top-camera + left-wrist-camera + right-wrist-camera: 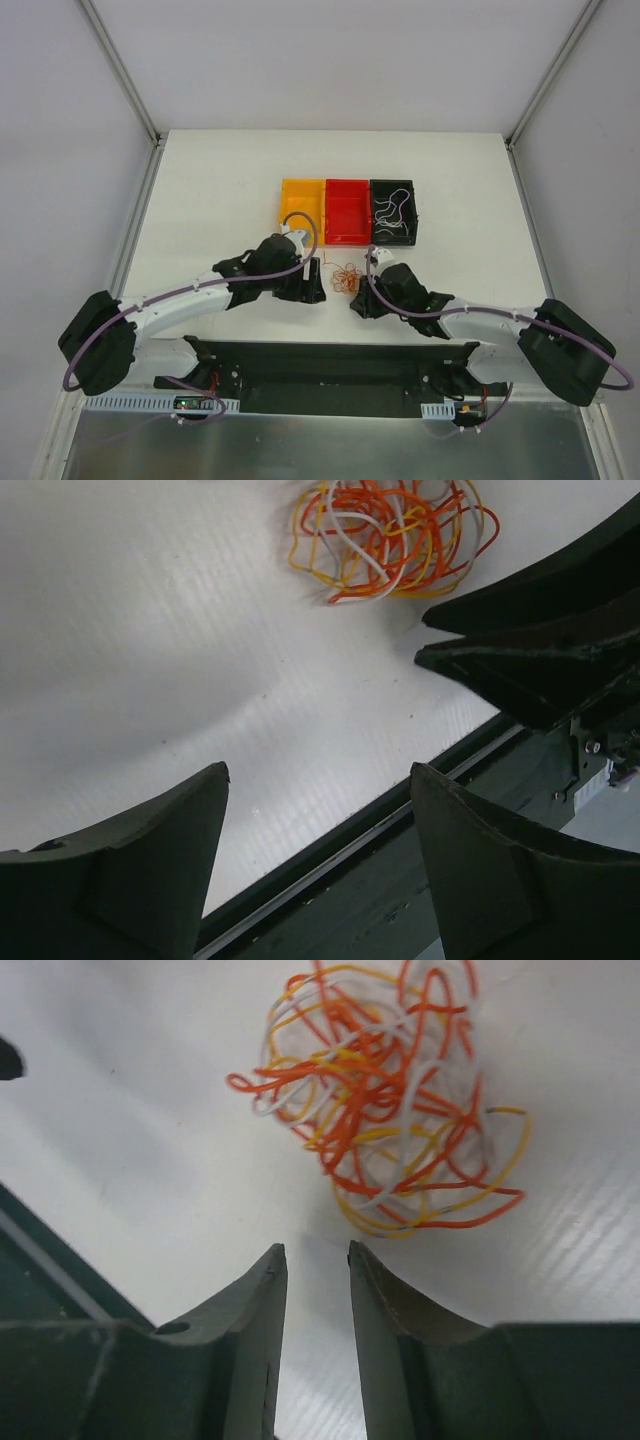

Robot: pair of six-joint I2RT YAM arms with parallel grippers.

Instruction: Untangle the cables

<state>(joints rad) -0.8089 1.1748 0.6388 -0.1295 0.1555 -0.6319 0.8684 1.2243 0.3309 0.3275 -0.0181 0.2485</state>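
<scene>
The cables (pixel 346 278) are a small tangled clump of red, orange-yellow and white wires on the white table between my two grippers. The clump shows in the left wrist view (pixel 390 535) and in the right wrist view (pixel 385 1110). My left gripper (pixel 312 283) is open and empty, just left of the clump; in its own view (pixel 320 770) the jaws stand wide apart. My right gripper (pixel 362 300) sits just below and to the right of the clump, its jaws a narrow gap apart and empty (pixel 316 1248), short of the wires.
Three bins stand in a row behind the clump: a yellow bin (pixel 301 207), a red bin (pixel 347 212) and a black bin (pixel 394 212) with white wires in it. The table's near edge (pixel 330 840) with a dark rail runs in front of the left gripper, on the side away from the bins.
</scene>
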